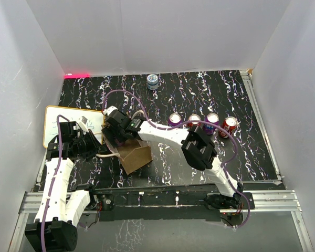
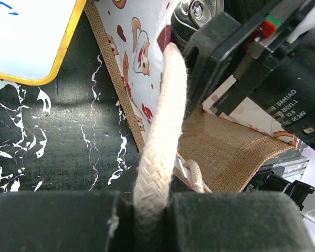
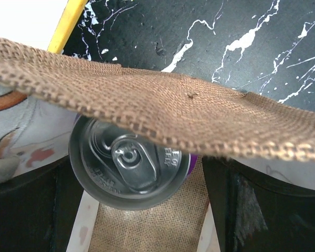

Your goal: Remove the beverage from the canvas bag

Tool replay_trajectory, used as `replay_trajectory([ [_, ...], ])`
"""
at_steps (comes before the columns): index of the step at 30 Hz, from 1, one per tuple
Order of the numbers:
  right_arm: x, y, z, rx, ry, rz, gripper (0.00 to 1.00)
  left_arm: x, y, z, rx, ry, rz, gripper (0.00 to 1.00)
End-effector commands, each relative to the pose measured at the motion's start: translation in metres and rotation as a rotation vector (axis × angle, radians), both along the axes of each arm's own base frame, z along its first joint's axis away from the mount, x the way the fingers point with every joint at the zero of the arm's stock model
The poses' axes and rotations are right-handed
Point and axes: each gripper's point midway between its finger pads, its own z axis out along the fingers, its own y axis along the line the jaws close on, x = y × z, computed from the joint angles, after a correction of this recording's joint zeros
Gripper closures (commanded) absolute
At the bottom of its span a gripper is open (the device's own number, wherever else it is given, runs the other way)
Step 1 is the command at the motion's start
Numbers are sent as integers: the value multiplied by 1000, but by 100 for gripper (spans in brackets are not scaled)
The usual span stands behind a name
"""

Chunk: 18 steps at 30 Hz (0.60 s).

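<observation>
Rope handle [image 2: 160, 131] clamped in left gripper [image 2: 149, 212]; right gripper [image 3: 147, 210], wide, seemingly straddles can [image 3: 127, 164].

Beverage can [image 3: 127, 167] far edge hidden behind canvas bag [image 3: 163, 113] rim; its label mostly unseen

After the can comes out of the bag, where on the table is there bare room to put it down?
Bare tabletop lies behind the row of four cans, right of the blue-white can, and in front of that row toward the right rail. Crowded: around the canvas bag and the whiteboard on the left.
</observation>
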Motion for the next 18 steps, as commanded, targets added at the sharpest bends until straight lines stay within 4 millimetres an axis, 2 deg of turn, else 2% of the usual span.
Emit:
replay_trajectory([
  [1, 16, 20, 24, 73, -64, 10, 9, -2, -2, 0, -17, 5, -4, 100],
  [10, 20, 25, 18, 70, -72, 16, 7, -2, -2, 1, -17, 2, -5, 100],
  [18, 22, 32, 26, 101, -100, 40, 8, -2, -2, 0, -19, 3, -6, 100],
])
